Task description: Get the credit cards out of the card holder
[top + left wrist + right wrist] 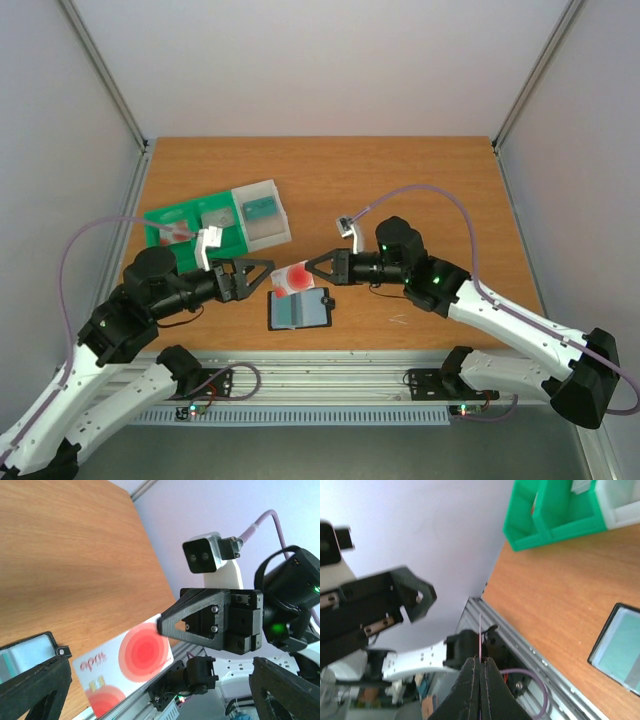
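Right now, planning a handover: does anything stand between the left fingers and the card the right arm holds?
Nothing visible does. The left fingers stand open right beside the red-blotched card, which is pinched in the right fingers.

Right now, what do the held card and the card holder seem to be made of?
The card: likely thin plastic, smooth printed face, flat though gripped by one edge. The card holder: perhaps matte black leather or imitation; too small to tell.

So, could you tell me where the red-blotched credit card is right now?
In the top view the card sits front centre, pinched in the right gripper above the open card holder, left gripper beside it.
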Tool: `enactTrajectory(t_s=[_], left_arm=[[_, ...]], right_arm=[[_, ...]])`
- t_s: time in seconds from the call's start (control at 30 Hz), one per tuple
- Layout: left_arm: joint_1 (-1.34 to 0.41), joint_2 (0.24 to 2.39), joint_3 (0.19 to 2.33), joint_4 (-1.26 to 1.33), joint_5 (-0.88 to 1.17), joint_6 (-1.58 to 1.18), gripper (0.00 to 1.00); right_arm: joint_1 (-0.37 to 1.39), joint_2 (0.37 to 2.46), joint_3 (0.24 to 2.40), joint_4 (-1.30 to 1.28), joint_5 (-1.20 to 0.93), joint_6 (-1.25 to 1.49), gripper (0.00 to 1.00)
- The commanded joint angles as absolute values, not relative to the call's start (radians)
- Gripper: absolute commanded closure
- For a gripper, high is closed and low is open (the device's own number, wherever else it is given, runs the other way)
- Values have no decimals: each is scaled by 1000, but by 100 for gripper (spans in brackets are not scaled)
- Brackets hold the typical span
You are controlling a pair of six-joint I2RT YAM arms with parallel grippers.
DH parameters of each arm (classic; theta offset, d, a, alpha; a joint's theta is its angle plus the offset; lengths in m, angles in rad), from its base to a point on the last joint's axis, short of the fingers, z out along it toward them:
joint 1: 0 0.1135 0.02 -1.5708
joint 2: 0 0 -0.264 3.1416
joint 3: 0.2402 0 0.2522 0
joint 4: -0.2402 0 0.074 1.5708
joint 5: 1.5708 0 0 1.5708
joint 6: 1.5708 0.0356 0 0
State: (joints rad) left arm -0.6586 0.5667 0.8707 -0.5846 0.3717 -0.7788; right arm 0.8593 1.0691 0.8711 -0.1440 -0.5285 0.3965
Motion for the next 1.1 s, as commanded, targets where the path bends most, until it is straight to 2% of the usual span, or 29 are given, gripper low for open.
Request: enactTrajectory(t_s=[0.0,0.1,0.33,0.6,0.87,1.07], left_arm=[[-661,528,815,-528,288,-890,2],[-663,502,771,-478,273,-941,4],[-662,470,710,-401,247,-1014,16],[-662,472,596,-146,273,-1164,40],[-661,502,581,-86,280,-1199,63],[-661,523,563,-58,281,-1209,71]], right_arm=[[861,1047,839,-9,-357,551,99],[862,1032,833,38,-300,584,99],[862,997,813,119,-234,632,99],[862,998,775,222,-272,703,99],[862,1003,752,261,-279,730,99],[862,1014,744,288,-289,749,99]])
